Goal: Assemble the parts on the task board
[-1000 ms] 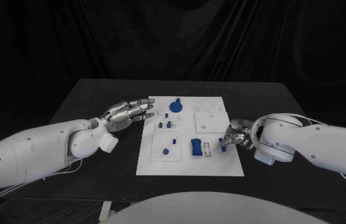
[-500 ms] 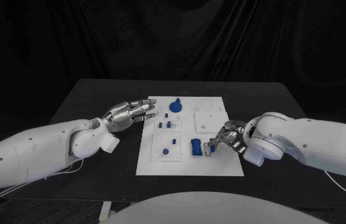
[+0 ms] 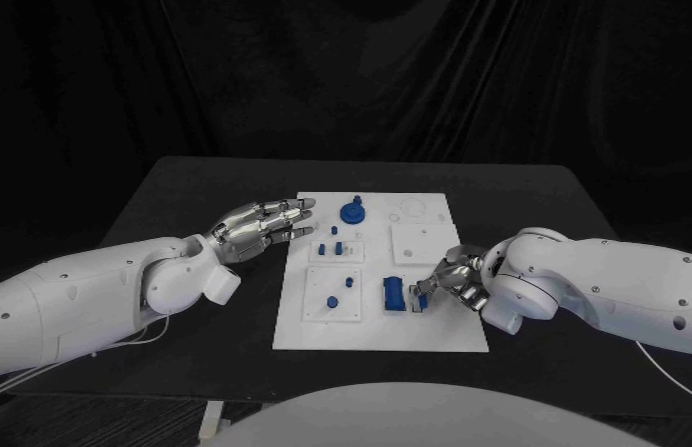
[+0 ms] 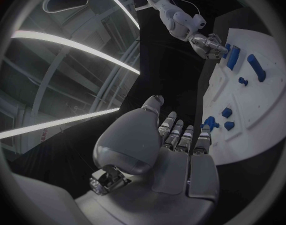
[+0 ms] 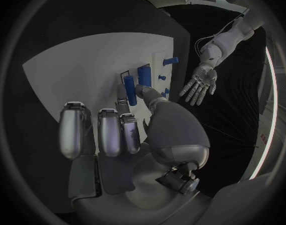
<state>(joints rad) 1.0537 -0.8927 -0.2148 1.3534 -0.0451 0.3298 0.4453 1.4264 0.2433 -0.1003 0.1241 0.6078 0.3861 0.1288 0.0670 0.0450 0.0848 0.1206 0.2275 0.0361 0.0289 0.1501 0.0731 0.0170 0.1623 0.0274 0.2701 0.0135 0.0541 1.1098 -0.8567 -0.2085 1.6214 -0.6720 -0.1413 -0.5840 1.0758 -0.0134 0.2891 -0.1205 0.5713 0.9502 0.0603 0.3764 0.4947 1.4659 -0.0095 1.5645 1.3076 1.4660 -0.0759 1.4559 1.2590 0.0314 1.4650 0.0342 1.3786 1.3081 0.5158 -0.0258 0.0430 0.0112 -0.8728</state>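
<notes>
On the black tabletop [image 3: 173, 192] we see the white task board [image 3: 433, 337] at the middle, our left hand [image 3: 260, 226] hovering spread and empty beside its left edge, our right hand [image 3: 450, 285] over its right side, pinching a small blue part, beside upright blue parts [image 3: 391, 293].

We see the white task board [image 3: 378, 327] at frame center, blue parts [image 3: 392, 294] on it; our left hand [image 3: 264, 225] hovers spread left of it, our right hand [image 3: 450, 284] over its right edge.
</notes>
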